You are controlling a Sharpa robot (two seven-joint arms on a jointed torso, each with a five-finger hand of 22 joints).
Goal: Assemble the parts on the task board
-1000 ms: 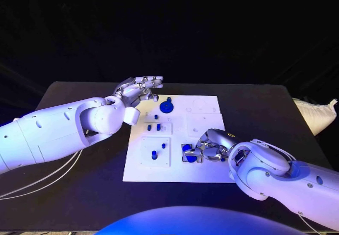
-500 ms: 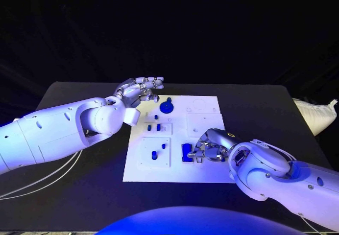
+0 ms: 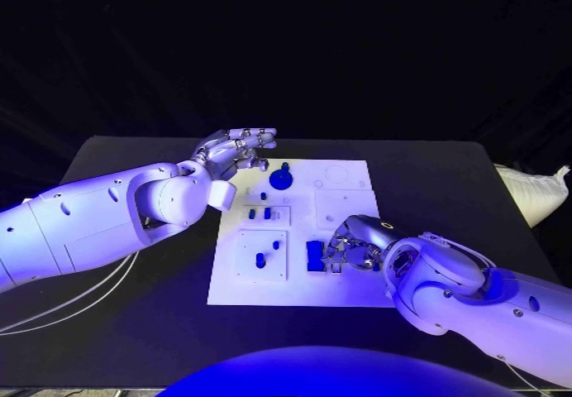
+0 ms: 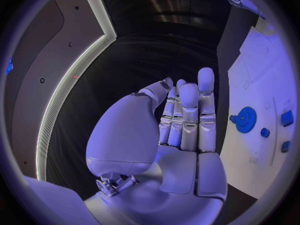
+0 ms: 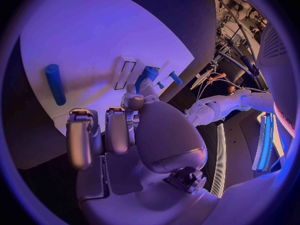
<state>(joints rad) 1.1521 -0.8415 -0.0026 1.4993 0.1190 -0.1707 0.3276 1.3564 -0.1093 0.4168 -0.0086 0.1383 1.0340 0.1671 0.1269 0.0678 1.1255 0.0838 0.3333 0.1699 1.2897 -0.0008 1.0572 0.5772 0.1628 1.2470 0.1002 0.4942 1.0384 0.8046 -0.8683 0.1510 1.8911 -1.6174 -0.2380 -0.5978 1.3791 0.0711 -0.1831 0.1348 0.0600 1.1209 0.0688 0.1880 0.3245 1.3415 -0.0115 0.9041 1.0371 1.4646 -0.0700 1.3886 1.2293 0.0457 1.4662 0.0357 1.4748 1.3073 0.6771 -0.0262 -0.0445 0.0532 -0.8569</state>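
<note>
The white task board (image 3: 352, 289) lies mid-table. A long blue part (image 3: 315, 255) lies on its near middle, also seen as a blue bar (image 5: 55, 84). My right hand (image 3: 353, 246) hovers just right of it with bent fingers (image 5: 81, 137) and nothing between them. A blue gear (image 3: 281, 179) (image 4: 245, 119) sits at the board's far side. Small blue pegs stand in the left blocks (image 3: 260, 261) (image 3: 267, 214). My left hand (image 3: 236, 149) (image 4: 181, 130) hovers over the board's far left corner, holding nothing, with its fingers loosely bent.
A white bag (image 3: 531, 194) lies at the table's right edge. Pale cables (image 3: 72, 306) hang off the left side under my left arm. Bare black table (image 3: 441, 178) surrounds the board.
My right hand has drawn back to the right off the long blue part, which now lies uncovered on the board. The left hand has stayed put.
</note>
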